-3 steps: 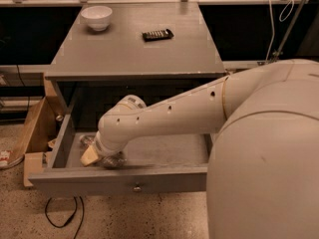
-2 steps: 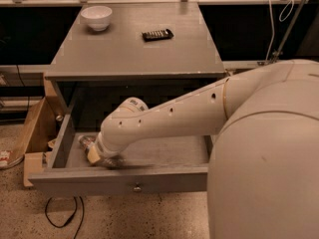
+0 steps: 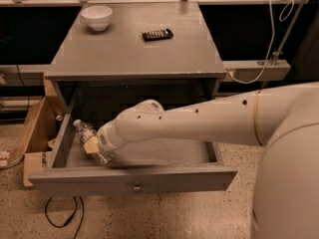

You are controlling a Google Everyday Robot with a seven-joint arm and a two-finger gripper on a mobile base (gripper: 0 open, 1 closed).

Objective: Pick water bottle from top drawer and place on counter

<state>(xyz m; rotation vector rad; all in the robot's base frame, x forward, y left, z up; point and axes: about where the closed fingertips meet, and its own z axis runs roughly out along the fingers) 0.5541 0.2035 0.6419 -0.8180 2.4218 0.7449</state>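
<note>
Gripper (image 3: 94,147) at water bottle (image 3: 85,133), top drawer (image 3: 149,178) left end; hold: we cannot tell. Risk: we judge bottle slipping, or striking counter (image 3: 129,49) edge overhead.

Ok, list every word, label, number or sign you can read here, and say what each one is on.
No text here can be read.
Bottle, lying in the open drawer with the claw at it: label too blurred to read.
Black gadget on the counter: markings too small to read.
White bowl: no print visible.
</note>
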